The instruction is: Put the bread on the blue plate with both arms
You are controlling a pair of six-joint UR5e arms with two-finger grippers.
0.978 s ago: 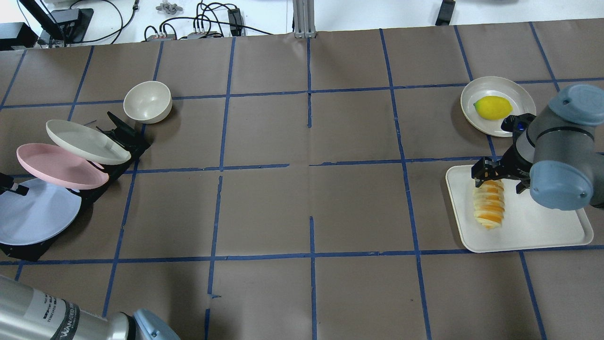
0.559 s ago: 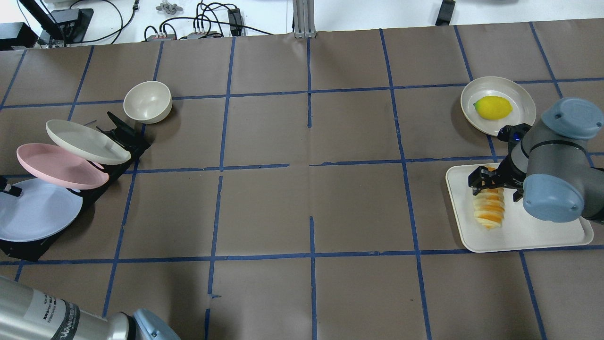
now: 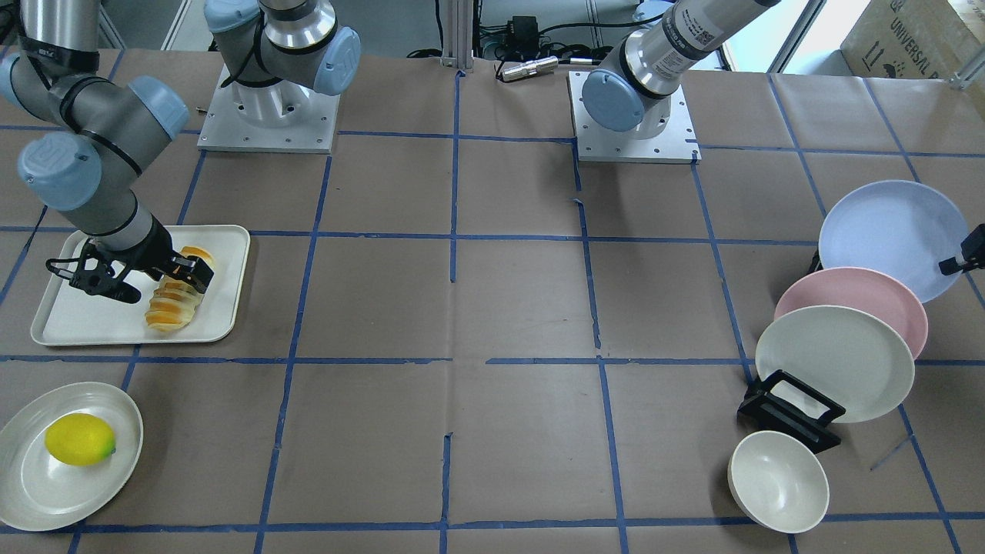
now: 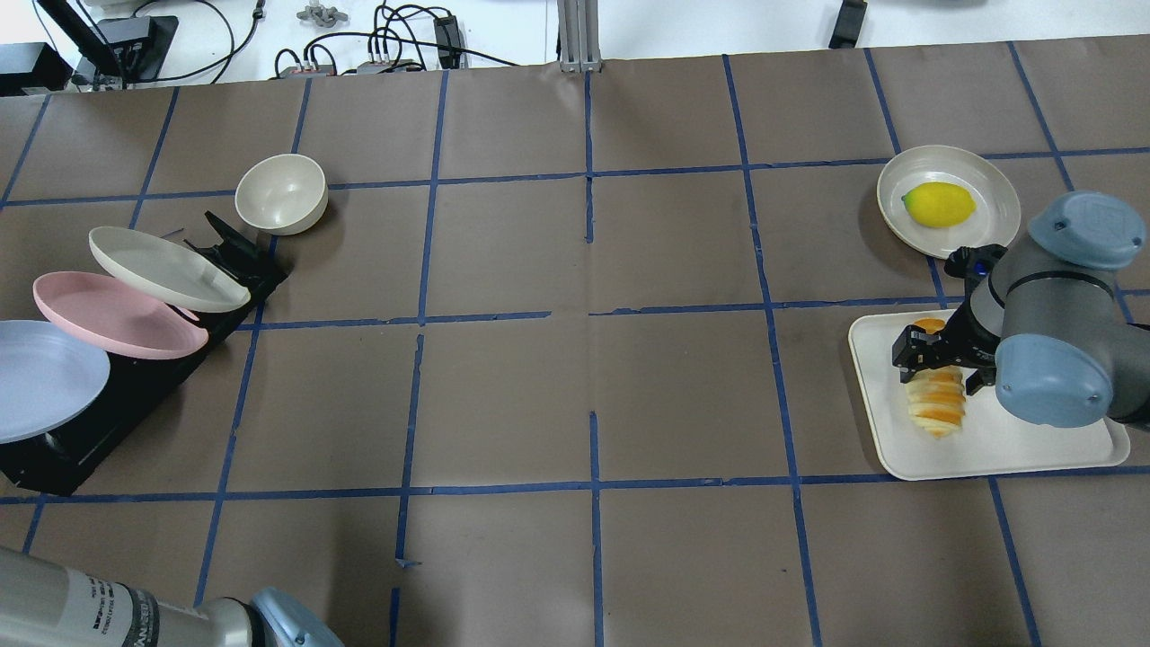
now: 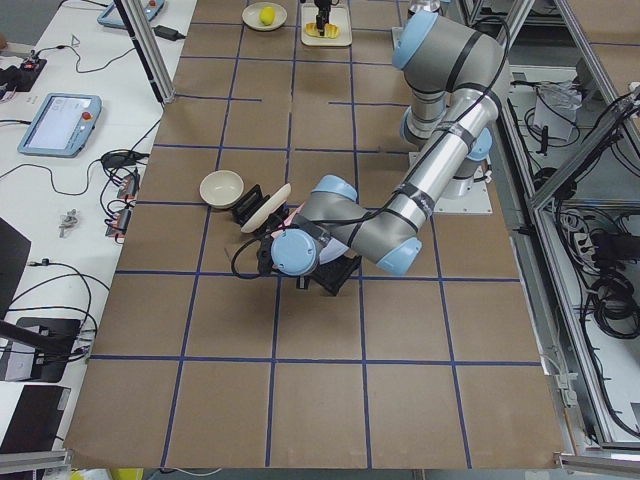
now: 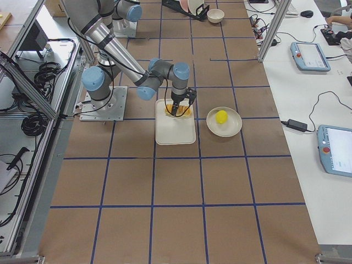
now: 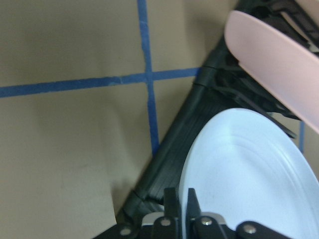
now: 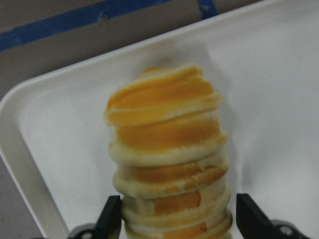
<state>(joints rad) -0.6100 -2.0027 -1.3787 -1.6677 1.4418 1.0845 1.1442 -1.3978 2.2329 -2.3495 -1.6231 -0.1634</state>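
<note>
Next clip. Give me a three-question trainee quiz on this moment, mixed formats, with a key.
1. True or false: the bread lies on the white tray.
2. Which plate does the left claw grip? A pink; B blue; C cream.
3. Fill in: the right claw straddles the bread with its jaws ___.
Key: 1 true; 2 B, the blue plate; 3 open.
</note>
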